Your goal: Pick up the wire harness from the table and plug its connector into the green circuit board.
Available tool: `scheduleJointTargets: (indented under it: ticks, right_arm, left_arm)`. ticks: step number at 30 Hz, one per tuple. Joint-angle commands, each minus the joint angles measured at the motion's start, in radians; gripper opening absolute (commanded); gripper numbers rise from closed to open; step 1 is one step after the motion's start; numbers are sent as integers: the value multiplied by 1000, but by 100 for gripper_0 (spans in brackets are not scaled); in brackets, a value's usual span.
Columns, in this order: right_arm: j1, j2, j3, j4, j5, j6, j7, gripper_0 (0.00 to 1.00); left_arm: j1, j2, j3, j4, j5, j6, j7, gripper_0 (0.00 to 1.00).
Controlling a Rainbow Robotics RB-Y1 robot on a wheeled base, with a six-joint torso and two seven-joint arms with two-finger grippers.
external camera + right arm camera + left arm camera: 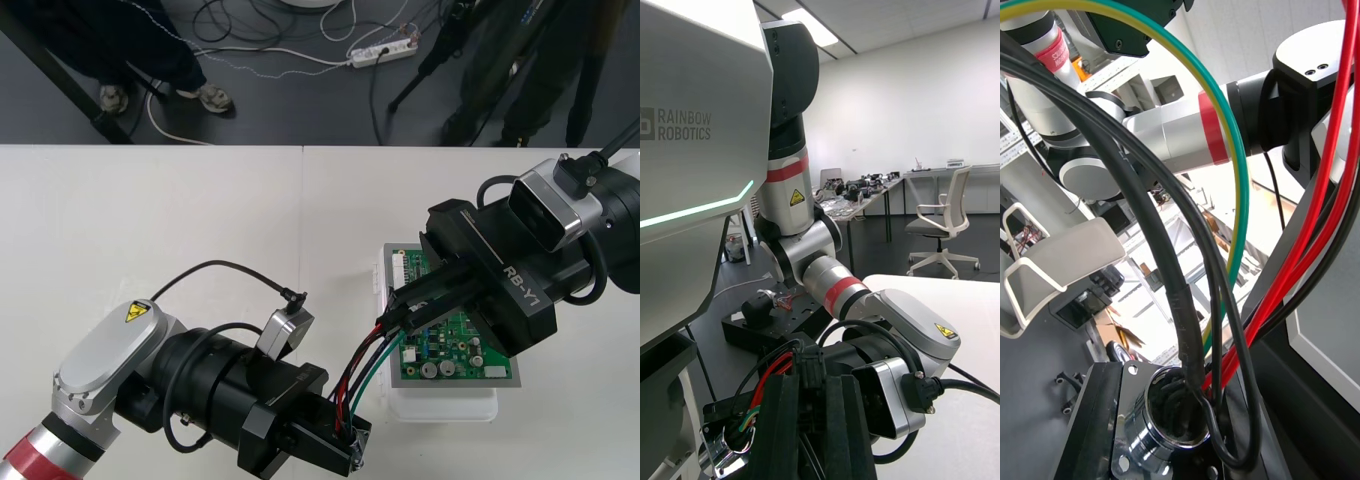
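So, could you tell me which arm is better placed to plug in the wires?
Right, likely: its jaws grip the plug above the green board; the left's jaws hold the socket off the board.

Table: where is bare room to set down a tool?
Bare: the table at far left, between its far edge and the left arm; also the near right corner beside the white base. Crowded: around the green circuit board, where left gripper and right gripper hold the harness.
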Motion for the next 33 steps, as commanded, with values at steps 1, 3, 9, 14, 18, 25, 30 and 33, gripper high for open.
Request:
scheduleJointTargets:
  ticks: [1, 3, 9, 14, 18, 25, 30, 33]
  right_arm:
    - [-31, 3, 13, 2, -14, -5, -10, 0]
    - [-31, 3, 13, 4, -14, -5, -6, 0]
    - [-33, 3, 13, 7, -14, -5, -4, 0]
    - [-31, 3, 13, 7, -14, -5, -4, 0]
    - [-33, 3, 13, 7, -14, -5, -3, 0]
    - [-31, 3, 13, 7, -14, -5, -4, 0]
    - [-21, 3, 8, 7, -14, -5, -3, 0]
    - [-8, 3, -1, 7, -14, -5, -1, 0]
  left_arm:
    - [26, -29, -18, -38, 12, -49, 42, 0]
    - [26, -29, -18, -38, 10, -49, 42, 0]
    - [26, -29, -16, -38, 9, -49, 42, 77]
    - [27, -25, -13, -38, 10, -49, 34, 100]
    - [27, -22, 5, -38, 9, -49, 31, 100]
    - [27, -21, 61, -36, 6, -49, 14, 100]
    - [27, -12, 90, -38, 6, -49, 7, 100]
    - [27, 2, 113, -38, 9, -49, 0, 100]
